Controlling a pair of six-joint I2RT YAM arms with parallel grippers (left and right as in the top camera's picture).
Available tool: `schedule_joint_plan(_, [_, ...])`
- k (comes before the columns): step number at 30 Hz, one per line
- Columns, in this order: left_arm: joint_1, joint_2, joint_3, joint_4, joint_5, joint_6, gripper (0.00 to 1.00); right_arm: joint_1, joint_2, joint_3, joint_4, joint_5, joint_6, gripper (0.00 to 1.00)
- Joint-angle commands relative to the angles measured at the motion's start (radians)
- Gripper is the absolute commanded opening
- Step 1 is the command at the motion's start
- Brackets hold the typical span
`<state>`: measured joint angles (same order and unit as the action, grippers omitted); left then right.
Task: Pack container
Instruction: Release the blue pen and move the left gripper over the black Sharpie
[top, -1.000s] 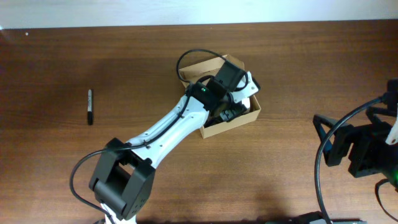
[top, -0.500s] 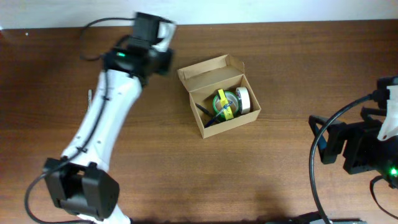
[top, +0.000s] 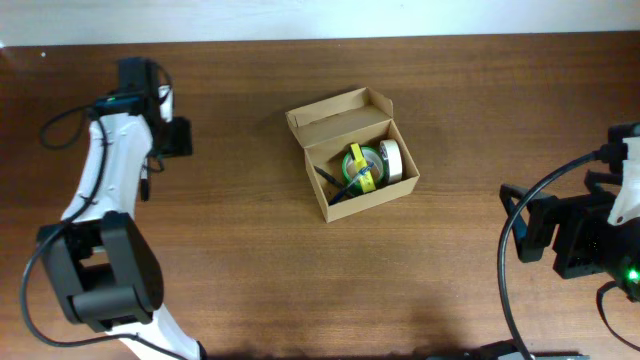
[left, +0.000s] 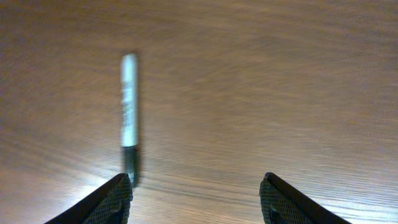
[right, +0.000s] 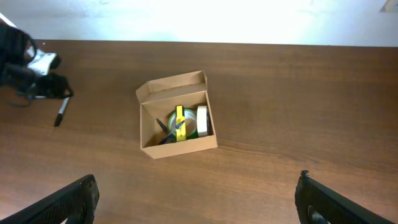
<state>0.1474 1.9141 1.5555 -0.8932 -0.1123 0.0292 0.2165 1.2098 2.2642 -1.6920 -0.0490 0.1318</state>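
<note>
The container (top: 330, 205) is a light-brown cardboard box at mid table with its flap lid (top: 335, 108) open. Inside lie a green tape roll with a yellow strip (top: 358, 165), a white tape roll (top: 391, 158) and a dark pen (top: 330, 185). The box also shows in the right wrist view (right: 180, 144). A black-and-silver pen (left: 129, 109) lies on the table at far left, just ahead of my open, empty left gripper (left: 196, 199). In the overhead view that gripper (top: 172, 137) is near the pen (top: 146, 188). My right gripper (right: 199, 199) is open and empty, far right of the box.
The brown wooden table (top: 250, 280) ends at a white wall along the far edge (top: 400, 18). My right arm and its cables (top: 580, 240) occupy the right edge. My left arm (top: 100, 190) runs down the left side.
My left arm has swung out of the box and across to the far left, still moving near the loose pen. The box contents are now uncovered. The right arm has barely moved.
</note>
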Motion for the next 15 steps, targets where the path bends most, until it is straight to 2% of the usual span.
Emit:
schedule_joint_plan(1, [0.083,0.02,-0.029,0.01,-0.001,0.102,0.66,-0.008,-0.001,-0.005,-0.006,0.027,-0.004,0.99])
schedule_joint_plan(5, [0.166,0.061,-0.045,0.026,0.002,0.108,0.66,-0.008,-0.001,-0.005,-0.006,0.027,-0.004,0.99])
schedule_joint_plan(7, [0.193,0.084,-0.059,0.041,0.031,0.151,0.65,-0.008,-0.001,-0.005,-0.006,0.027,-0.004,0.99])
schedule_joint_plan(15, [0.209,0.13,-0.1,0.132,0.074,0.224,0.63,-0.008,-0.001,-0.005,-0.006,0.027,-0.004,0.99])
